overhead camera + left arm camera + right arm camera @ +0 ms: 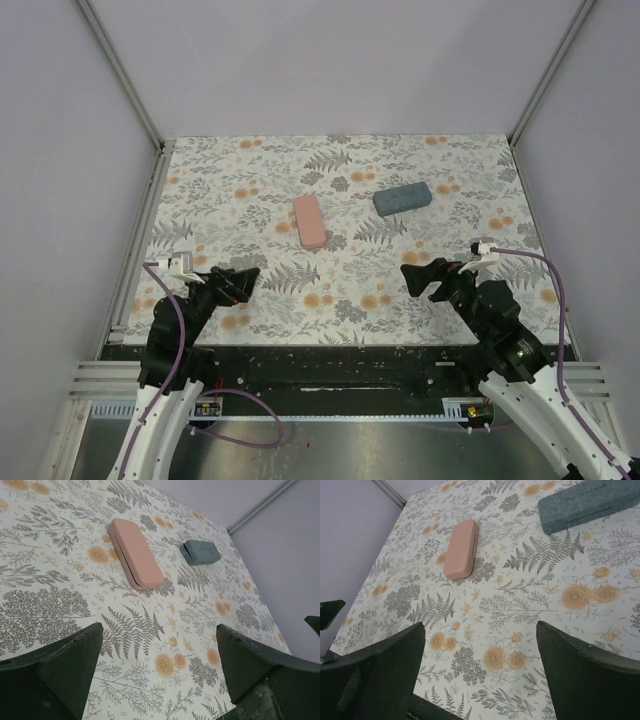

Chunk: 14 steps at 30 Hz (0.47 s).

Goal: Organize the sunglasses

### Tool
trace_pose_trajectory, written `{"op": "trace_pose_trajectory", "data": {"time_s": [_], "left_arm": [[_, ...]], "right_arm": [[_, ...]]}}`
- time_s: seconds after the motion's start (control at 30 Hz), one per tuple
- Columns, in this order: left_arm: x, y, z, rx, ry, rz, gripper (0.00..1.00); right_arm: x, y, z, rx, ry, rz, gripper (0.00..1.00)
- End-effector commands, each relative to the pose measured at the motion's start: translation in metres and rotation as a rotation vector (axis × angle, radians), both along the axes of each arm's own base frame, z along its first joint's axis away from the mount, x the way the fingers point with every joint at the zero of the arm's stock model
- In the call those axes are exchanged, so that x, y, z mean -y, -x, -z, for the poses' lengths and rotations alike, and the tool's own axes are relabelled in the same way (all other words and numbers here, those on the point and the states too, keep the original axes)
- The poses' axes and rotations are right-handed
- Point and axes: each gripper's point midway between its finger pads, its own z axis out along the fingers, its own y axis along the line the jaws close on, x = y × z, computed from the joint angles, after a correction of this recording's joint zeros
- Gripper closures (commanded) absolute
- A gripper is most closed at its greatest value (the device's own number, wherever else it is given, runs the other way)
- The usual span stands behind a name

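Pale walls [330, 60] close in a table covered with a fern-and-flower cloth [220, 190]. Near the middle of the overhead frame lies a pink case [309, 222], lid shut, its long side running up and down the picture. Up and to its right, well apart from it, a grey-blue case [402, 198] lies at a slant, also shut. The sunglasses cannot be seen in any view, so I cannot tell where they are. At the lower left the left gripper [243, 284] hangs over the cloth with its fingers spread wide and nothing between them. At the lower right the right gripper [416, 280] is likewise spread and holds nothing.
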Motion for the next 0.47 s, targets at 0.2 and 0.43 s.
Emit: {"op": "trace_pose_trajectory", "data": {"time_s": [0.2, 0.43], "left_arm": [[0.0036, 0.0137, -0.0465, 0.14, 0.06, 0.034, 0.01], [-0.002, 0.0104, -0.0424, 0.121, 0.063, -0.004, 0.01]], "right_arm": [[0.0105, -0.0006, 0.0113, -0.032, -0.007, 0.063, 0.01], [0.0108, -0.0046, 0.0148, -0.057, 0.01, 0.077, 0.01]]}}
